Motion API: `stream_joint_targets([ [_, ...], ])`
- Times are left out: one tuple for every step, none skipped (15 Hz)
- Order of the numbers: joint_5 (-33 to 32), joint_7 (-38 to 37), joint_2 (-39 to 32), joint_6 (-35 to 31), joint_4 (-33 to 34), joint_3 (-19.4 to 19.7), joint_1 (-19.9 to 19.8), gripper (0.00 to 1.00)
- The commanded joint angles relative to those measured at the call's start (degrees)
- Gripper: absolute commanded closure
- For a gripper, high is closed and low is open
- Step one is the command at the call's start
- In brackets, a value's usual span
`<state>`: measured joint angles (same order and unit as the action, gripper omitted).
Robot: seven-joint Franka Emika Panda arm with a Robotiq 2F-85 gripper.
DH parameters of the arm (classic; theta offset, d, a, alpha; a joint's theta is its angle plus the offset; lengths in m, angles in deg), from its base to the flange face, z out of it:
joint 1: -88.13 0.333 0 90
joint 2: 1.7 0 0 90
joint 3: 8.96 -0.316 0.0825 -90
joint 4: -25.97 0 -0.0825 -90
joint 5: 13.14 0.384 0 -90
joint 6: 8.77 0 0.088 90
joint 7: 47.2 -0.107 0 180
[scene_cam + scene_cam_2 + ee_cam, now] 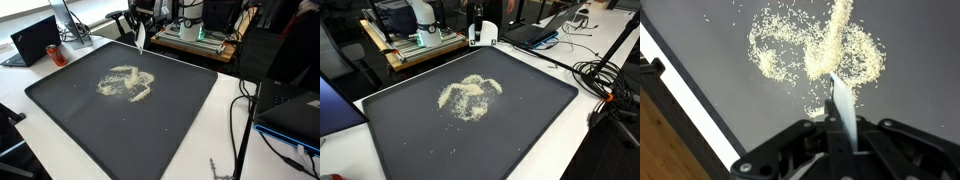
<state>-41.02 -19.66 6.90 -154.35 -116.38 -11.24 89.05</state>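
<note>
The white tabletop [215,120] carries a large black rectangular mat [80,110] strewn with pale beige grains [127,83]. The jaws are clamped on a thin white flat blade [840,100] near the grains.

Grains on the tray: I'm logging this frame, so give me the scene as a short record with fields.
tray: dark, on a white table
grains: pale, swirled pile mid-tray
gripper: shut on a scraper
scraper: white, held above the grains
nearby: laptop, cables
</note>
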Motion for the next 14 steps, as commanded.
stream_joint_targets([
  [0.0, 0.1, 0.0, 0.1, 0.1, 0.5, 0.4, 0.96],
  [0.0, 0.1, 0.0, 0.1, 0.1, 0.6, 0.3, 0.96],
  [0.0, 0.1, -0.1, 0.1, 0.1, 0.7, 0.3, 0.99],
  [-3.9, -3.8, -0.5, 1.0, 0.4, 0.1, -0.7, 0.99],
  [-4.7, -5.1, -0.6, 0.9, 0.4, -0.5, -0.3, 0.99],
  [-8.1, -8.8, -0.7, 1.4, 0.6, -1.6, -0.4, 0.99],
  [-8.0, -8.8, -0.7, 2.0, 0.5, -2.0, 0.5, 0.99],
  [-10.7, -11.7, -0.9, 2.8, 0.7, -3.2, 1.0, 0.99],
  [-10.6, -11.6, -1.2, 2.9, 0.7, -3.9, 1.8, 0.99],
  [-12.4, -13.6, -1.8, 3.8, 1.0, -5.1, 2.4, 0.99],
  [-13.7, -15.1, -2.5, 4.7, 1.3, -6.1, 3.1, 0.99],
  [-14.4, -16.2, -3.1, 5.6, 1.5, -6.9, 3.9, 0.99],
  [-15.5, -17.5, -3.8, 6.4, 1.8, -7.7, 4.6, 0.99],
  [-16.4, -18.8, -4.6, 7.2, 2.0, -8.4, 5.4, 0.99],
])
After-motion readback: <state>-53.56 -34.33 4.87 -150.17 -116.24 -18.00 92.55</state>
